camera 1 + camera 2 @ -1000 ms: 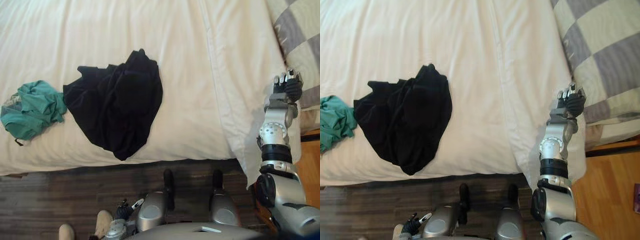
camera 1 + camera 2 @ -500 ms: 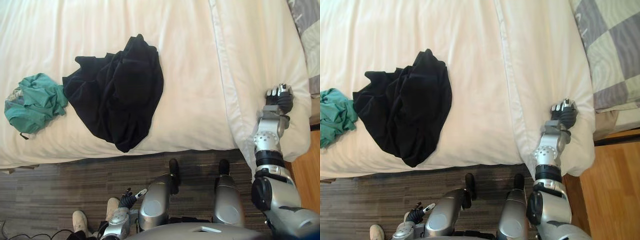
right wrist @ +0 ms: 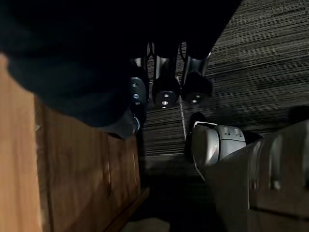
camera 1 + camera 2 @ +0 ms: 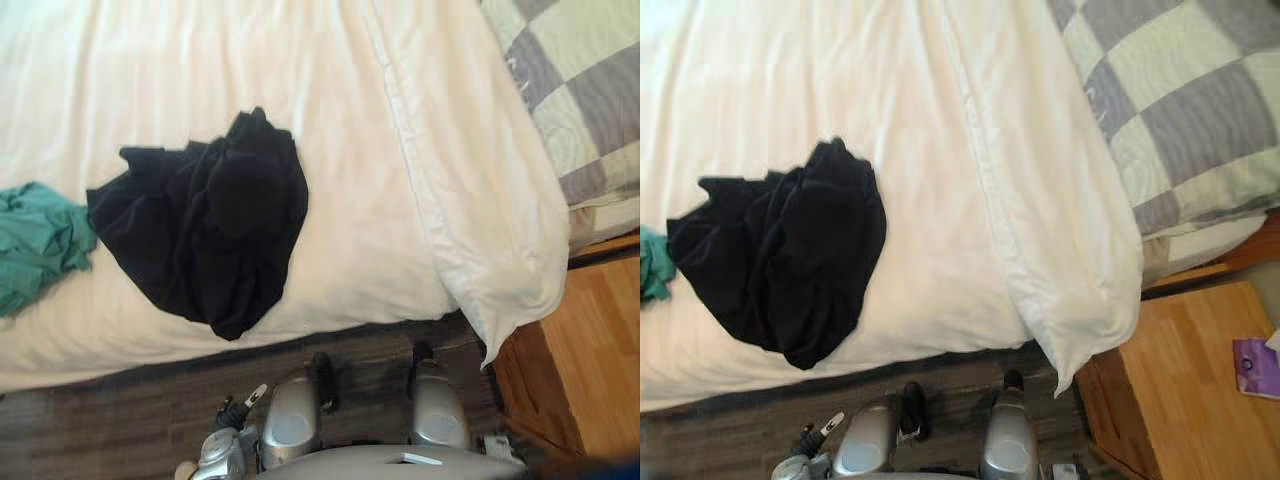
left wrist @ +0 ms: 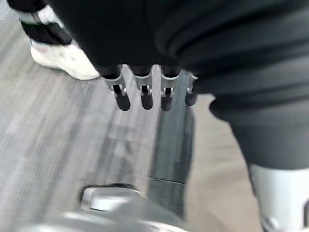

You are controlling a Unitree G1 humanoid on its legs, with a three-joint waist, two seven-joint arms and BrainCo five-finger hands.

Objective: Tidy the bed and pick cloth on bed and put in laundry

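black cloth: heaped on bed, centre-left of frame, green cloth just beside at left; lies straight above left hand, the nearer, fingers straight, empty; right hand also slack, empty.

A wide bed in smooth white bedding, seen from above in soft, even light. A grey-and-cream checked pillow lies at its right end. A light wooden nightstand stands beside that end. Dark striped carpet runs along the near edge.
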